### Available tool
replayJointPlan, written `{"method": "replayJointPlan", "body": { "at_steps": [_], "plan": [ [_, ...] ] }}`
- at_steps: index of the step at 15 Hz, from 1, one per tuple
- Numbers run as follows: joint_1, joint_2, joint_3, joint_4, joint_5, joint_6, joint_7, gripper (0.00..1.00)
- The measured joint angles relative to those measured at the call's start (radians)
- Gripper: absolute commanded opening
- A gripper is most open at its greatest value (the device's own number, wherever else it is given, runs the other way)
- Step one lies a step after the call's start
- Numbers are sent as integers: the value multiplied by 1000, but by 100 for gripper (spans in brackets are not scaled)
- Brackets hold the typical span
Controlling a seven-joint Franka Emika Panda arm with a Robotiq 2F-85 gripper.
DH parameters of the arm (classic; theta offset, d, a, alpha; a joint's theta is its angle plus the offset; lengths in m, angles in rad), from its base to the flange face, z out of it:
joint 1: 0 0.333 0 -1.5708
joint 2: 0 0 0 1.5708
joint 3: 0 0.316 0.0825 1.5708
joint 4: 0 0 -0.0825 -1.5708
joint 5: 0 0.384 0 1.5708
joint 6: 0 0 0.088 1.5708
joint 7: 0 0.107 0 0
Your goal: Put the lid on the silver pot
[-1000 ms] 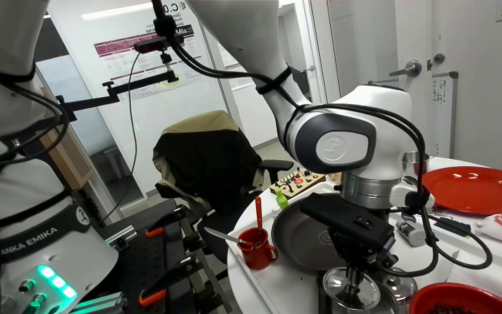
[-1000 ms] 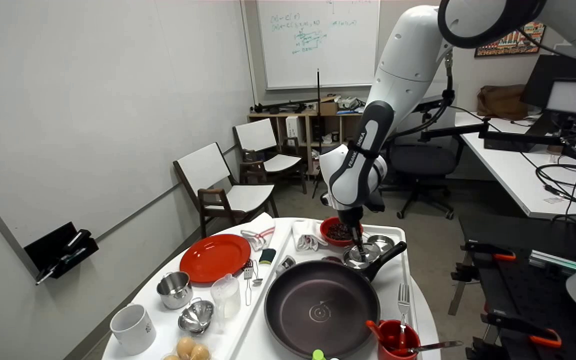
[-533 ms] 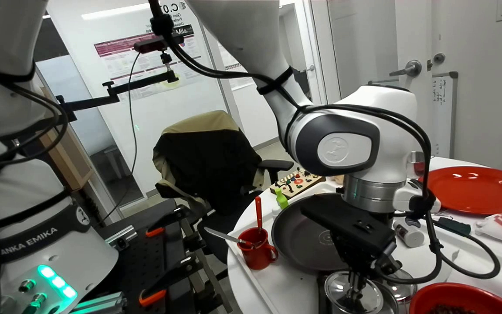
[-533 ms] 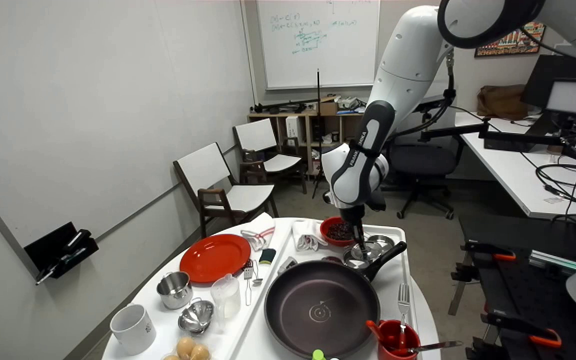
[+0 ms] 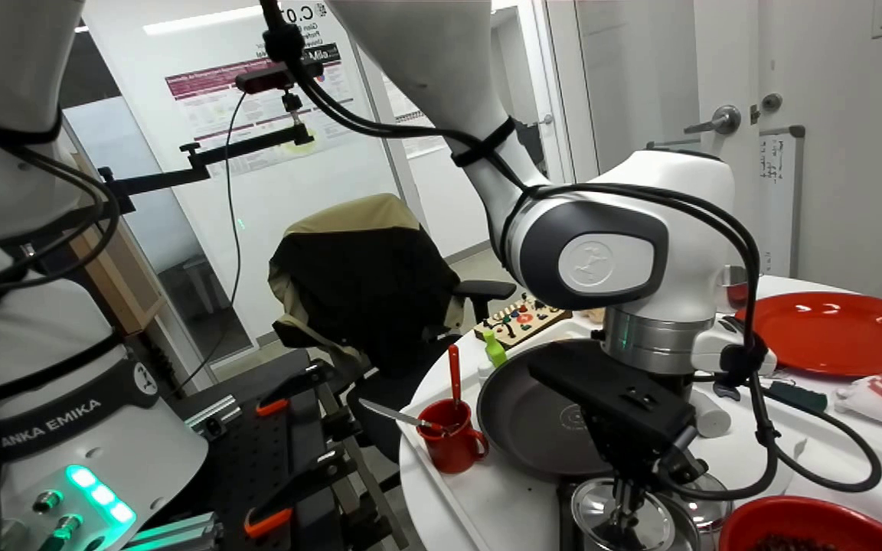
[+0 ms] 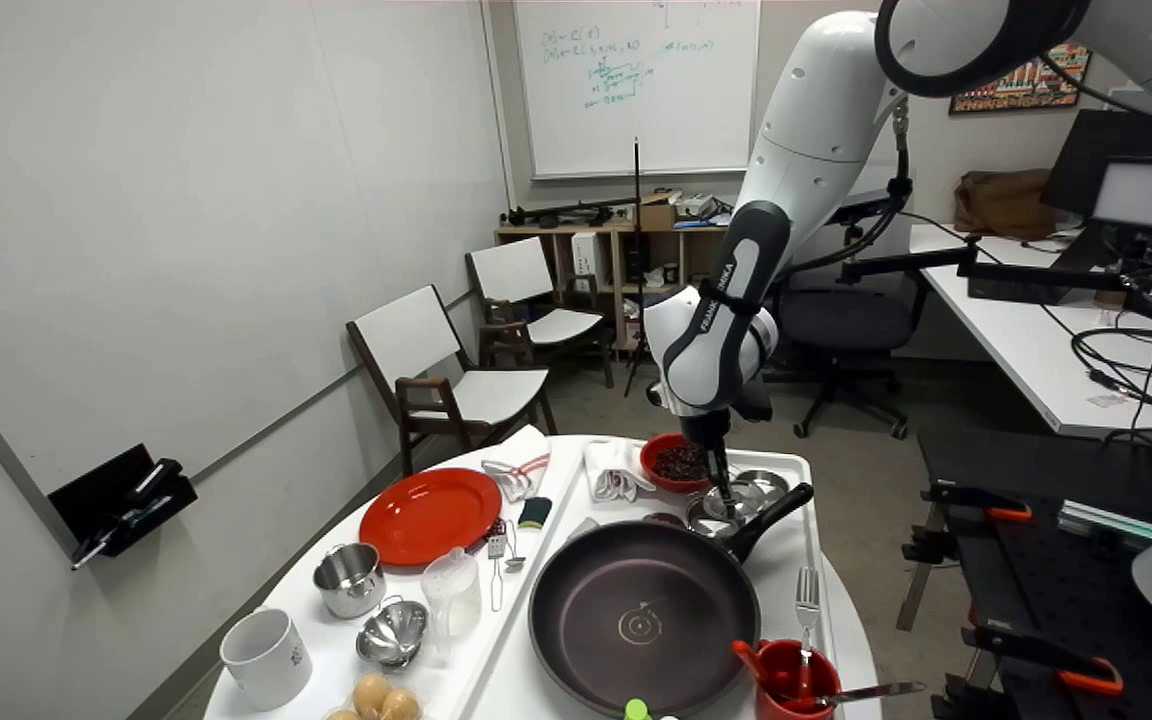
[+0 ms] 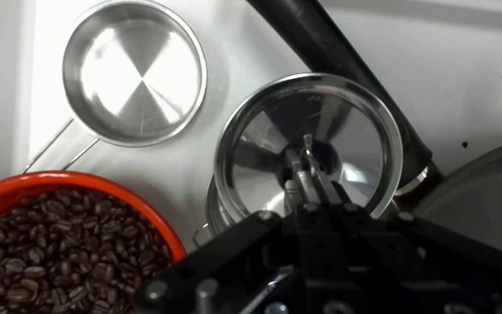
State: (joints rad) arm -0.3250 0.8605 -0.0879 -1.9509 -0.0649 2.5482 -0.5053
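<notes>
1. Surface (image 6: 334, 640): white, round-edged. A white tray (image 7: 460, 65) is carried on it.
2. Black frying pan (image 6: 636, 650): seated on the tray. In an exterior view, the pan handle (image 6: 776, 517) is pointed toward two o'clock.
3. Red plate (image 6: 431, 518): placed directly on the surface, off the tray, at ten o'clock from the black frying pan in an exterior view.
4. Red bowl (image 7: 72, 179): dark beans (image 7: 55, 261) are held inside. Noted at eight o'clock from the lid (image 7: 283, 135) in the wrist view.
5. End effector (image 7: 305, 170): directed downward, clenched; the lid is grasped by it.
6. Silver pot (image 7: 225, 218): stood on the tray just beside the pan handle. In the wrist view it is mostly hidden by the lid; a crescent of it is exposed at the lid's eight o'clock, and the pan handle is seen along the lid's twelve-to-three o'clock side.
7. Lid: round, silvery, held over the silver pot. Whether the two touch cannot be told.
8. Steel cup (image 7: 140, 78): placed on the tray at ten o'clock from the lid in the wrist view, apart from the silver pot.
9. Lid handle (image 7: 308, 144): small, metal, set at the centre of the lid; pinched by the end effector.
</notes>
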Motion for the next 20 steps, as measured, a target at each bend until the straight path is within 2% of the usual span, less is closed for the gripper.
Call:
{"method": "replayJointPlan", "body": {
  "at_steps": [20],
  "plan": [
    [-2, 5, 5, 1, -1, 7, 3, 0]
  ]
}}
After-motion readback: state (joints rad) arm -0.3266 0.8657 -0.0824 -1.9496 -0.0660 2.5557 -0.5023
